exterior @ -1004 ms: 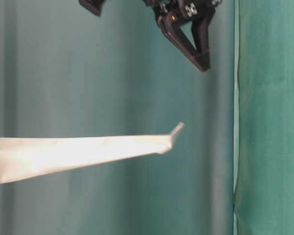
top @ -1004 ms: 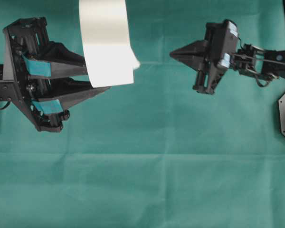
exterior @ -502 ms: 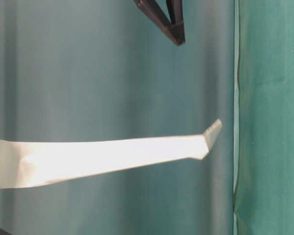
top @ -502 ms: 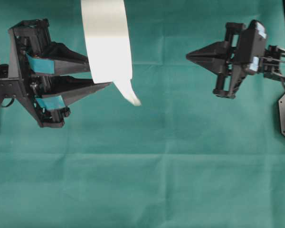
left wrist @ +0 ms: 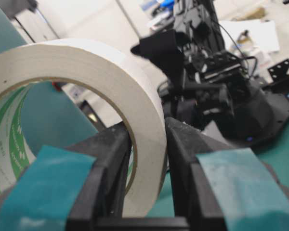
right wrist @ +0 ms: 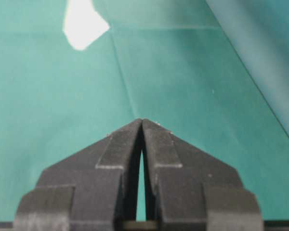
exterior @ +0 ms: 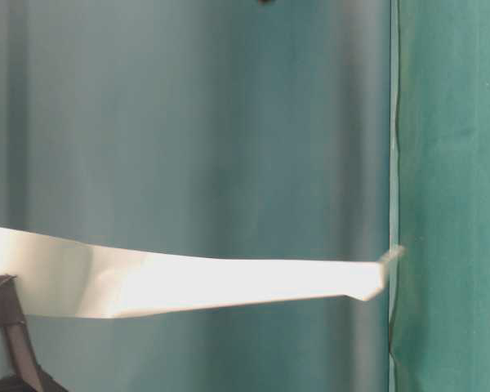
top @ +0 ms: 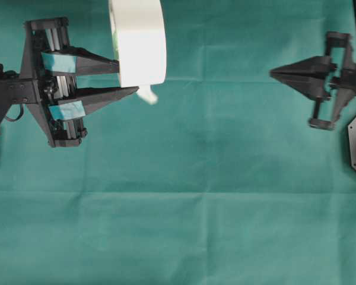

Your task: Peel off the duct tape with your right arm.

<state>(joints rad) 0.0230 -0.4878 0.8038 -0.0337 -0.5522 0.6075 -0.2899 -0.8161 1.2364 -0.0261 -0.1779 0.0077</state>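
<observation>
L gripper (top: pixel 126 75) clamped on the wall of the duct tape (top: pixel 141 41), roll held up off the green cloth (top: pixel 196 208) at upper left, small loose tab (top: pixel 147 95) hanging at its lower edge. R gripper (top: pixel 274 73) w/ tips pressed together, holding nothing, far right, well apart from roll.

Open green cloth (top: pixel 213 196) between the grippers: passable. Sole obstruction: duct tape (top: pixel 141 44), raised at upper left.
</observation>
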